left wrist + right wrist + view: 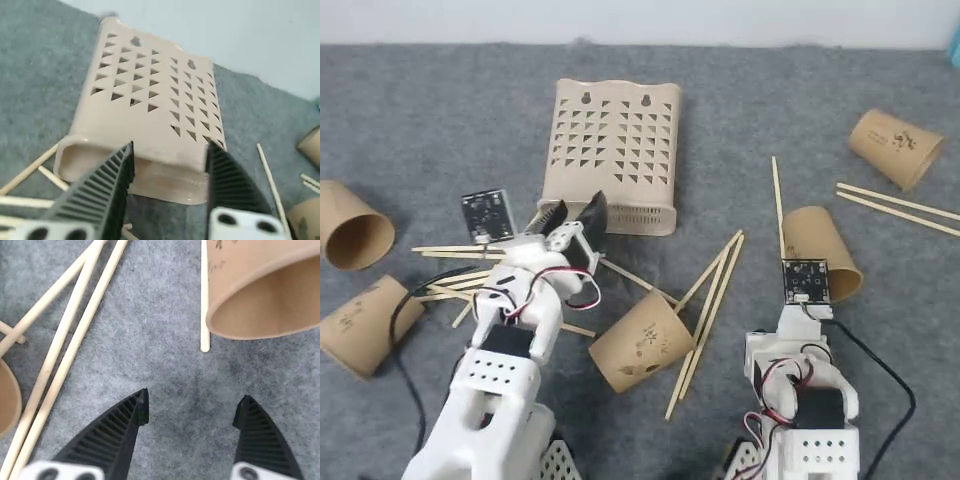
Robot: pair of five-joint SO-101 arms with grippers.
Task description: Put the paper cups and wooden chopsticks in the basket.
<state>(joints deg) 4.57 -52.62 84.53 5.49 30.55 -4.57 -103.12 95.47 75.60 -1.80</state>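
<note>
Grey carpet [430, 120] throughout | my left gripper [573, 212] spread empty at basket [615, 150] mouth, frame centre | my right gripper [192, 405] spread empty, paper cup [265, 290] upper right | I'd straddle its rim, squeeze lightly | chopsticks [710, 295] scattered lower centre

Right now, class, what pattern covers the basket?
Rows of triangles on the basket; left wrist view.

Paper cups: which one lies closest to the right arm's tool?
The cup lying on its side just ahead of the right tool, its mouth open toward it; the others lie farther off.
</note>
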